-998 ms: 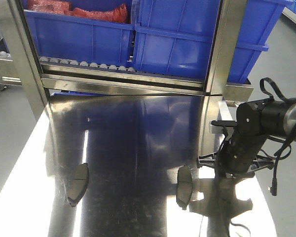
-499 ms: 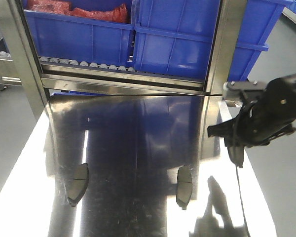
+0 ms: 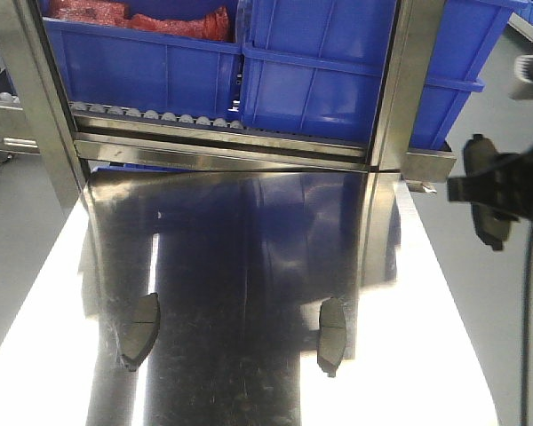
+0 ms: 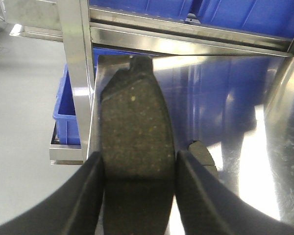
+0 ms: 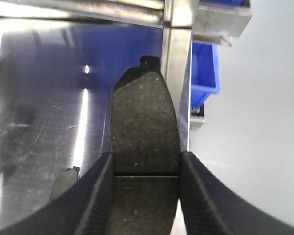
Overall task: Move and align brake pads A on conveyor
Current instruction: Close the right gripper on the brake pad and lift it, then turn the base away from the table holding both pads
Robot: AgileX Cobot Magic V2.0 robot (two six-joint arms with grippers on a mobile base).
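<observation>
Two pads on the table: you are seeing the left table pad [image 3: 140, 330] at 7 o'clock and the right table pad [image 3: 331, 335] at 5 o'clock of the front view. Both are lying flat on the steel table [image 3: 249, 231], well apart, with their long sides running roughly toward the rack.

Two pads in the air: each gripper is carrying one, so none of the four is touching another.

Left gripper [image 4: 137, 156]: your left fingers are clamping the left held pad [image 4: 134, 112] by its long edges. The pad's rough grey face is turned to the wrist camera and its notched end is pointing to 12 o'clock. It is hanging over the table's left edge, beside a steel post. The left table pad is showing at 4 o'clock of that view, just beside the right finger.

Right gripper [image 5: 146, 159]: your right fingers are squeezing the right held pad [image 5: 144, 112] the same way, notched end to 12 o'clock, with a thin groove crossing its face between the fingers. In the front view this gripper is sitting at 3 o'clock, past the table's right edge, above the grey floor [image 3: 506, 311].

Rack [image 3: 160, 117]: at 12 o'clock, steel rollers are carrying blue bins [image 3: 320, 80].
</observation>
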